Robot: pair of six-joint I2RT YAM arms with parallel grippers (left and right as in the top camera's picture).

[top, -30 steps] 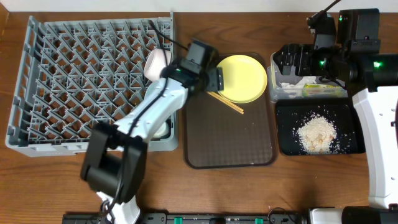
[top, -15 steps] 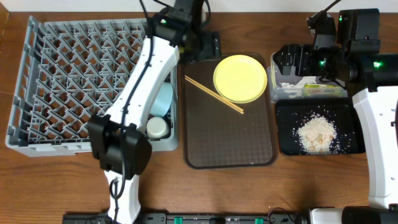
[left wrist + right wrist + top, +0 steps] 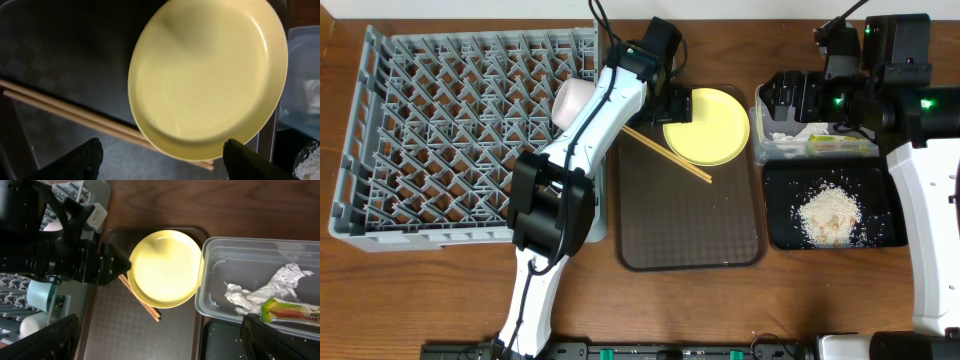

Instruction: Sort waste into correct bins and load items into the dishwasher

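Wooden surface (image 3: 410,290) carries a brown tray (image 3: 690,225); the left end effector (image 3: 165,152), jaws spread wide, hovers just above the yellow plate (image 3: 207,75), chopsticks (image 3: 65,112) passing under the plate's rim nearest its fingers.

The overhead camera looks straight down on the whole tabletop (image 3: 420,290). The left wrist camera faces down close above the yellow plate (image 3: 210,75). The right wrist camera sees it from higher, chopsticks (image 3: 150,311) included.
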